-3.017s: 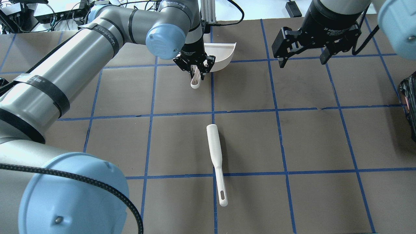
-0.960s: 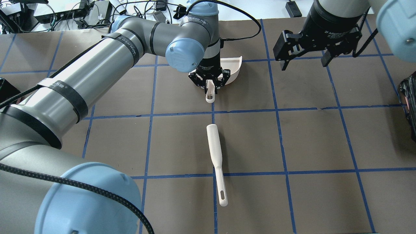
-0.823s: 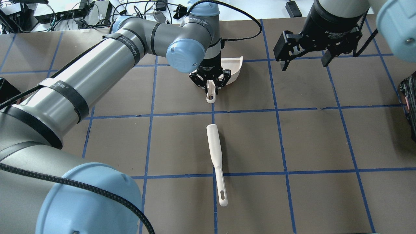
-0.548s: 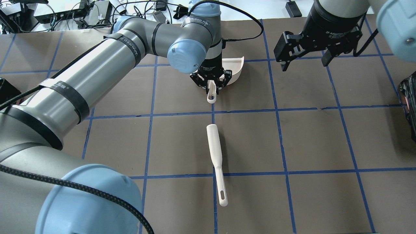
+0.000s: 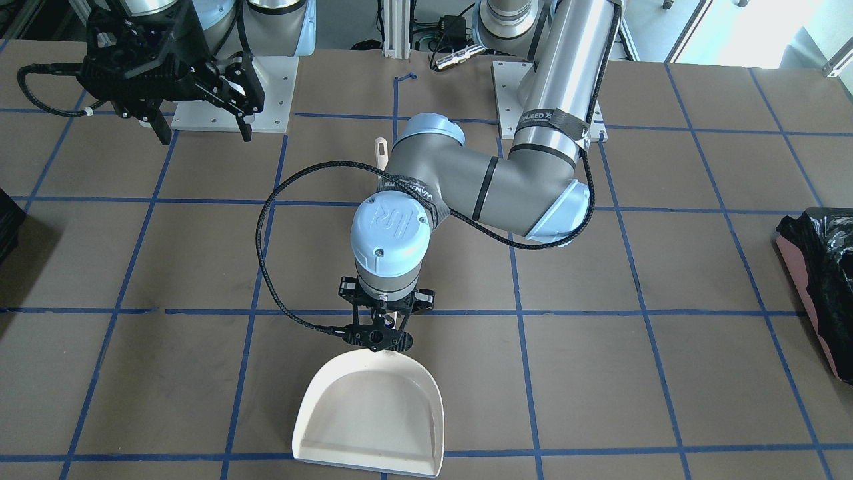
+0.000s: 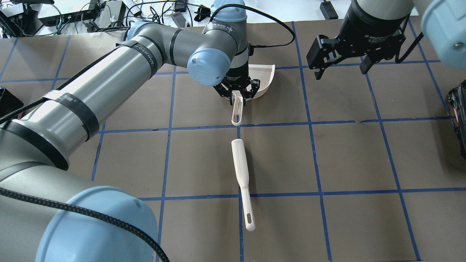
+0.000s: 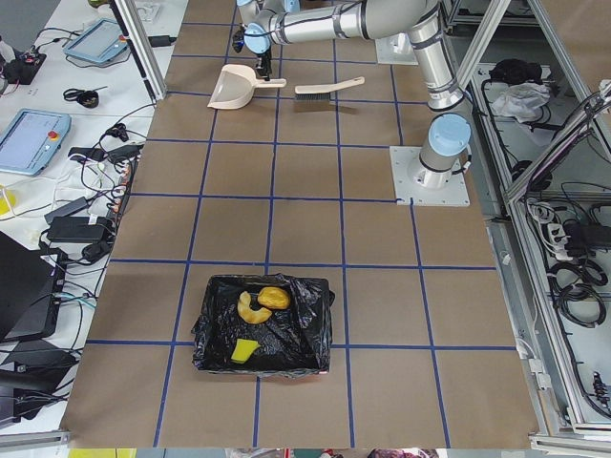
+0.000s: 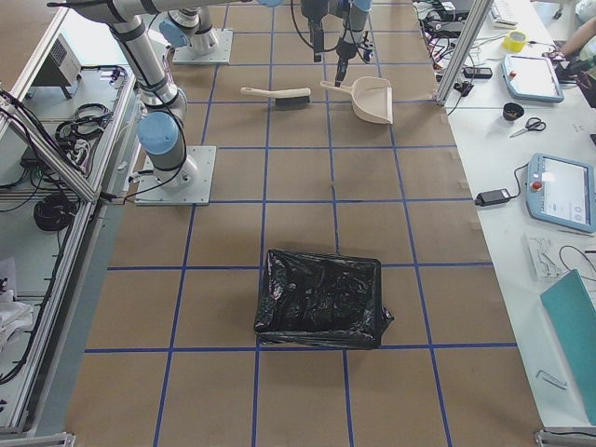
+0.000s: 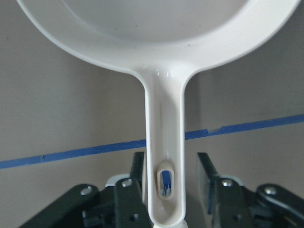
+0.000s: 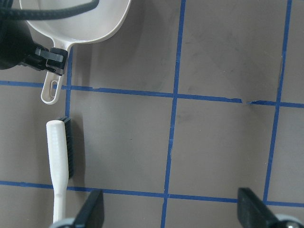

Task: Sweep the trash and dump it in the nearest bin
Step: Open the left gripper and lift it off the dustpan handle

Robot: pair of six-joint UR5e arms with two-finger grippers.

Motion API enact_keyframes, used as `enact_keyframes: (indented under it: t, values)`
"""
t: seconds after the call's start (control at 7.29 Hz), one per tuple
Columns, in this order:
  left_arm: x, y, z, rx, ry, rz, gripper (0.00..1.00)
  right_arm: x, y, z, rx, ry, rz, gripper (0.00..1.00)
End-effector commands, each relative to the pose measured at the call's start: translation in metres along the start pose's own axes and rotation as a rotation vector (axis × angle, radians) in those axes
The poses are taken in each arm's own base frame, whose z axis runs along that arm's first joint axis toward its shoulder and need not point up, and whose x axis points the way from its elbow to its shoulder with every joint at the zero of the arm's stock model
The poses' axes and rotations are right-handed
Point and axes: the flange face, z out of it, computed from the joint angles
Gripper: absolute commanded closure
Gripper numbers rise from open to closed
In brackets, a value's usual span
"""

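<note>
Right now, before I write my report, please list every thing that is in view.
table: one, brown with blue tape grid, under everything
dustpan: one, white, in left gripper, above table, far side from robot
brush: one, white, black bristles, on table, in line with dustpan's handle
left-end bin: one, black bag, table's end on robot's left
trash: three pieces in left-end bin, cream slice, golden-brown lump, yellow-green wedge
right-end bin: one, black bag, opposite end
left gripper: one, black, holding dustpan's handle
right gripper: one, black, open, empty, above table
</note>
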Motion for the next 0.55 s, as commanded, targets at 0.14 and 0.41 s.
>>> enact_keyframes:
  t: [0.14,0.41]
  values:
    - [0.0,0.001,-0.004,0.03,0.001,0.008,0.0,-0.001,0.0,0.0,0.0,-0.003,-0.002,0.0]
    - [-0.026,0.001,-0.029,0.077,-0.103,0.033,0.0,-0.002,0.0,0.001,0.0,-0.009,-0.002,0.0]
